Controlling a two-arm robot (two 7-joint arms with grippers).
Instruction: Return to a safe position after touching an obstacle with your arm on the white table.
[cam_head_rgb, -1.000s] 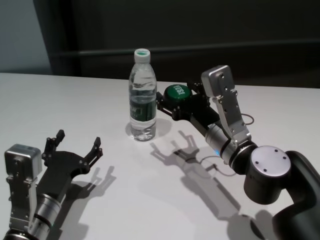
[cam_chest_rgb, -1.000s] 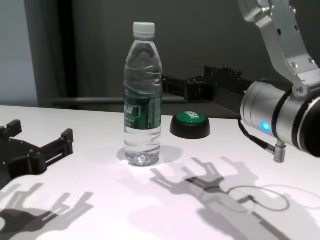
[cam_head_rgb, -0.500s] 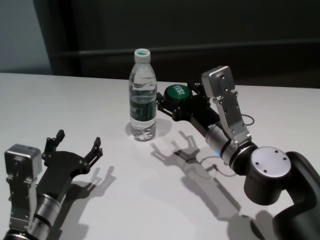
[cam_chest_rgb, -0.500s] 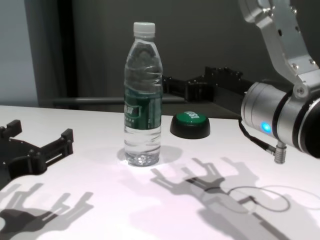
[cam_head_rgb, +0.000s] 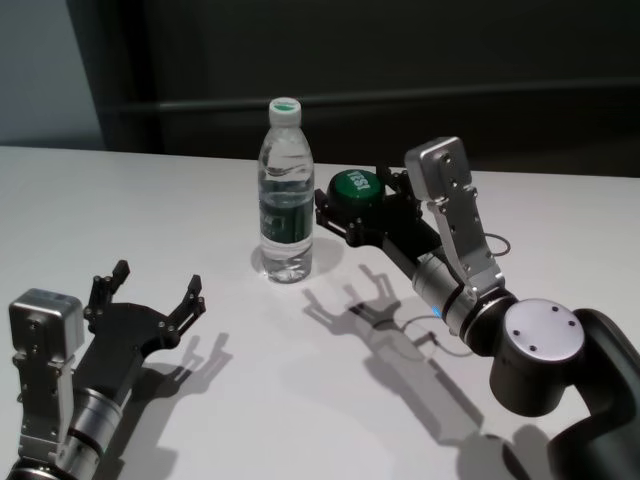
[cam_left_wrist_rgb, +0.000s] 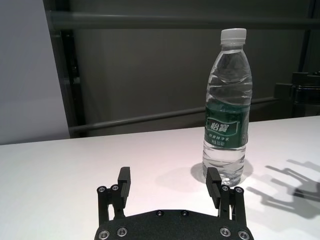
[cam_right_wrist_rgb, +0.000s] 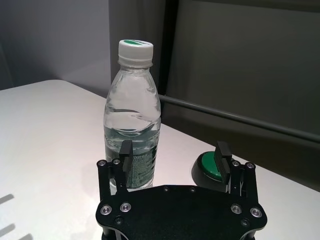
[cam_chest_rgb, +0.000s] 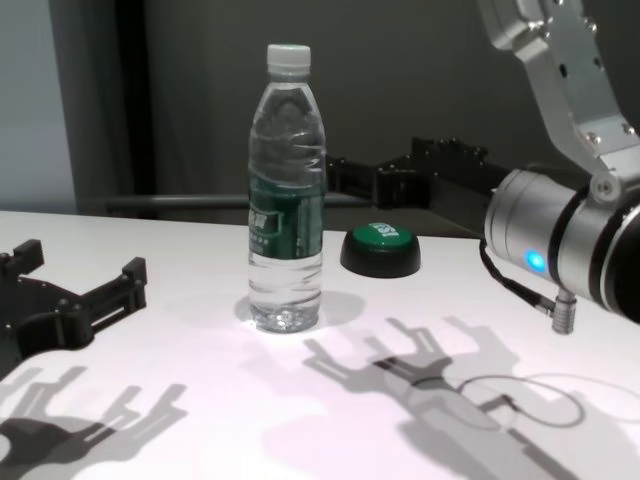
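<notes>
The water bottle (cam_head_rgb: 285, 196) stands upright on the white tabletop (cam_head_rgb: 150, 210), toward the far middle, with a green dome button (cam_head_rgb: 354, 189) just to its right. The right gripper (cam_head_rgb: 330, 212) hovers beside the bottle, jaws spread and empty, apart from it by a sliver. Compared with a second ago, the right arm has slid slightly back toward the near right, so I judge the retreat has begun. The left gripper (cam_head_rgb: 148, 298) stays parked near left, jaws spread.
</notes>
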